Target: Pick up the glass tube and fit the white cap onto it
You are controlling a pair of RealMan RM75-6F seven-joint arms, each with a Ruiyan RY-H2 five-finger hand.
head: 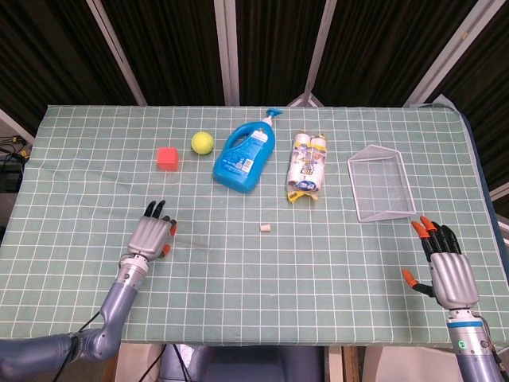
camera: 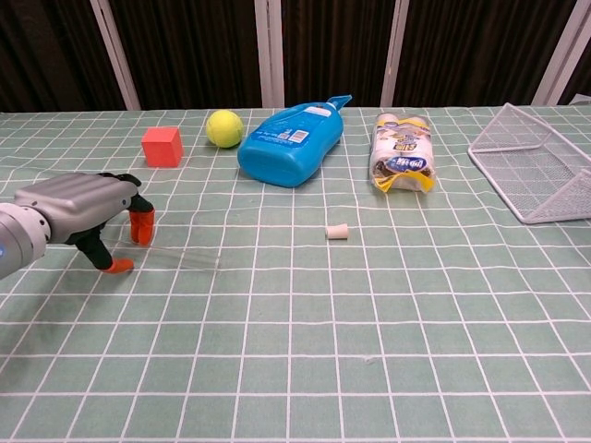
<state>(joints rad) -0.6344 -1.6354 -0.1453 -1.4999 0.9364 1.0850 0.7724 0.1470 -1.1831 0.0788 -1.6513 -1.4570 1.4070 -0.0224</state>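
While the clear glass tube (camera: 175,256) lies flat on the green checked tablecloth (head: 318,263), the step in hand looks like the first reach for it, with nothing lifted yet. The left hand (camera: 88,212) hangs low over the tube's left end, its orange-tipped fingers (camera: 141,225) curved downward on either side of the glass, thumb nearer the camera; whether any fingertip touches the tube cannot be told, and nothing shows it gripped. The right hand (head: 444,267) rests well apart at the table's near right corner, fingers spread and holding nothing. The small white cap (camera: 338,232) sits on the cloth to the right of the tube, clear of it, in front of the blue detergent bottle (camera: 291,143) lying on its side. Further back stand a red cube (camera: 162,146) and a yellow-green tennis ball (camera: 223,128); a plastic-wrapped pack of bottles (camera: 402,152) and a wire basket (camera: 536,166) lie to the right. The next move probably calls for closing the left fingers round the thin, slippery tube without rolling it away, then lifting it so the right hand can fetch the cap.
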